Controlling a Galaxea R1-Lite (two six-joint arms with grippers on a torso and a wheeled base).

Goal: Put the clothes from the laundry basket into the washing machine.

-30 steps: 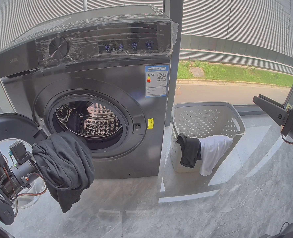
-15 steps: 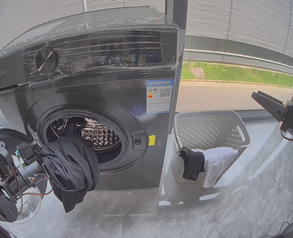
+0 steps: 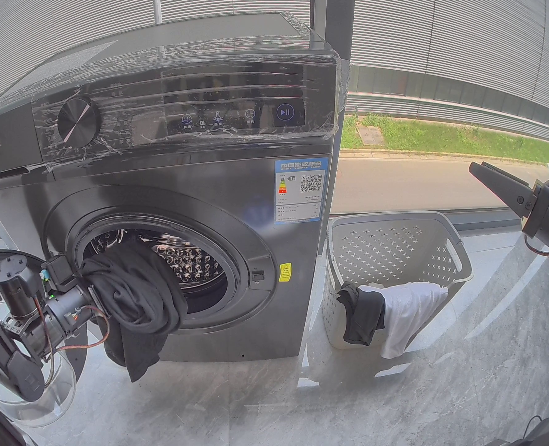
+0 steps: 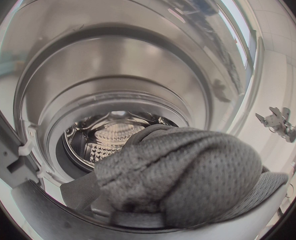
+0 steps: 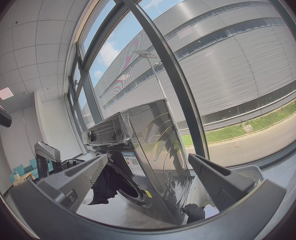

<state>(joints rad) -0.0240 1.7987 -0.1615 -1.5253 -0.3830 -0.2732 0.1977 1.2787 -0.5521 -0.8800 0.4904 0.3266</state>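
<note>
While the left pincer (image 3: 98, 292) carries the dark grey garment (image 3: 135, 289) at the mouth of the washing machine (image 3: 181, 174), its fingers are buried in the cloth and closed on a bunched fold. The garment hangs in front of the lower left part of the drum opening (image 3: 194, 261). One tail droops below the door ring toward the floor, and the garment is not yet inside.

Handling: the fabric is a soft mesh knit (the left wrist view shows the weave), judged light and without stiffness. It is likely to drape, trail and snag on the door seal. A grasp at the bunched middle leaves the loose ends hanging.

The right pincer (image 5: 146, 175) stands wide apart, holding nothing, raised well clear of the laundry basket (image 3: 398, 218). A black garment (image 3: 364, 314) and a white garment (image 3: 407, 314) hang over the basket's near rim, touching each other. Both look equally limp, and each is best taken at the fold on the rim.
</note>
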